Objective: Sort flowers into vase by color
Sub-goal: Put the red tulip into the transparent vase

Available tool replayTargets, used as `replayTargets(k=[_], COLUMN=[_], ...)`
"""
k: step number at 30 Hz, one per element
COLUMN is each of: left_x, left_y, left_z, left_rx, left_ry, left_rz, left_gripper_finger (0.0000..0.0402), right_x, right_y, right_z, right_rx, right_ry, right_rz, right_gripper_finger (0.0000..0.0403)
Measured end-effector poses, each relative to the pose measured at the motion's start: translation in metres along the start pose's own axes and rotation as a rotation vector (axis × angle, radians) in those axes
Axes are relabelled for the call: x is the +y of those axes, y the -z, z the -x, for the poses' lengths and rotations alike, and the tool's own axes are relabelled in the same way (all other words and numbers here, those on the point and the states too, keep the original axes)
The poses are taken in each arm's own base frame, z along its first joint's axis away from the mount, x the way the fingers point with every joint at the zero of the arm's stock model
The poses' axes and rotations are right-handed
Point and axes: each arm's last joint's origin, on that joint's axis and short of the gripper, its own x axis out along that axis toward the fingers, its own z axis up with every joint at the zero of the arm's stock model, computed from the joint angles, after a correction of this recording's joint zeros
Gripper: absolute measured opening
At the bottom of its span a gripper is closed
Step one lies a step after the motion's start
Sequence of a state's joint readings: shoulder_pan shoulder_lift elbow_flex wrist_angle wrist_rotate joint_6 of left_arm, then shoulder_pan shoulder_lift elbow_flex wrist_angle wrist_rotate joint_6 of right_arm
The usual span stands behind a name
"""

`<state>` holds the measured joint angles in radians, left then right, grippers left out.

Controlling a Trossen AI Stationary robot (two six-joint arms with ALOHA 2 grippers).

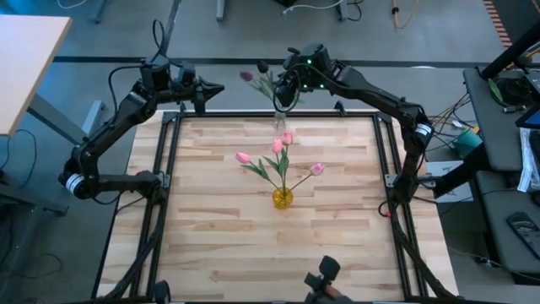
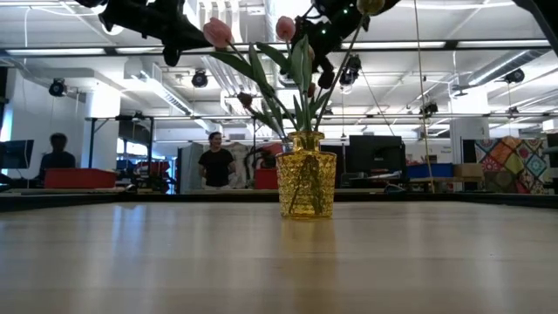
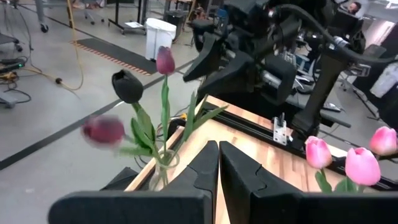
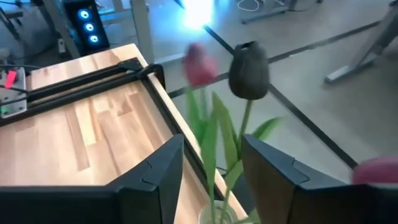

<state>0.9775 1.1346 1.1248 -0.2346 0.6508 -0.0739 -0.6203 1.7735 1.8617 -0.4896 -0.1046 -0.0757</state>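
A yellow glass vase (image 1: 283, 198) (image 2: 307, 174) stands mid-table and holds several pink tulips (image 1: 278, 146) by their stems. A clear vase (image 1: 279, 125) (image 3: 163, 168) stands at the table's far edge and holds dark tulips: a black head (image 3: 127, 86) (image 4: 249, 70), a maroon one (image 3: 165, 60) and a blurred maroon one (image 3: 104, 129) leaning outward. My right gripper (image 1: 285, 95) (image 4: 212, 146) hangs open above the clear vase, its fingers on either side of the green stems (image 4: 214, 143) without touching them. My left gripper (image 1: 211, 89) (image 3: 217, 168) is shut and empty near the far left corner, pointing at the clear vase.
Black rails (image 1: 173, 160) frame the wooden table (image 1: 211, 228) on its left, right and far sides. The clear vase stands right at the far rail, with floor beyond. Bare wood lies around the yellow vase. People (image 2: 215, 161) stand far behind the table in the room.
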Motion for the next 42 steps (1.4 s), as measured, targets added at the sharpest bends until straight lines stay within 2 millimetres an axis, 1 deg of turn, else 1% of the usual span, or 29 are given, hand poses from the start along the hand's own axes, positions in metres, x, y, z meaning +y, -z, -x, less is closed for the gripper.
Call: replayTargets(k=[3,5,8,11,12,15,19,24,27,31,34,42], left_x=[-0.001,0.0,0.006,0.019,0.025,0.046,0.074,0.109,0.122,0.133,0.133,0.127], left_y=[0.0,0.001,0.005,0.01,0.012,0.017,0.021,0.013,0.007,0.003,0.002,0.018], left_z=[0.0,0.0,-0.007,-0.018,-0.023,-0.041,-0.064,-0.084,-0.096,-0.11,-0.117,-0.124], left_rx=[0.001,0.007,0.03,0.046,0.047,0.045,0.017,-0.02,-0.017,-0.005,0.006,0.038], left_ry=[0.016,0.016,-0.007,-0.113,-0.152,-0.194,-0.214,-0.201,-0.126,-0.059,-0.014,0.006], left_rz=[-0.012,-0.008,0.011,0.026,0.028,0.033,0.018,-0.007,-0.008,-0.003,0.003,0.015], left_gripper_finger=[0.0,0.0,0.0,0.0,0.0,0.0,0.0,0.0,0.0,0.0,0.0,0.0], right_x=[0.004,0.008,0.018,0.026,0.027,0.03,0.033,0.034,0.034,0.035,0.035,0.035], right_y=[-0.01,-0.015,-0.024,-0.032,-0.035,-0.042,-0.046,-0.046,-0.045,-0.046,-0.048,-0.053], right_z=[0.009,0.015,0.022,0.029,0.032,0.041,0.05,0.062,0.066,0.074,0.081,0.097], right_rx=[0.002,0.008,-0.004,-0.031,-0.042,-0.073,-0.078,-0.052,-0.034,-0.037,-0.053,-0.084], right_ry=[0.0,-0.006,-0.021,-0.026,-0.026,-0.026,-0.031,-0.013,0.003,0.009,0.011,0.013], right_rz=[0.009,0.03,0.076,0.108,0.112,0.108,0.102,0.096,0.095,0.096,0.096,0.109], right_gripper_finger=[0.0141,0.0122,0.0076,0.0024,0.0018,0.0013,0.0013,0.0012,0.0012,0.0012,0.0012,0.0012])
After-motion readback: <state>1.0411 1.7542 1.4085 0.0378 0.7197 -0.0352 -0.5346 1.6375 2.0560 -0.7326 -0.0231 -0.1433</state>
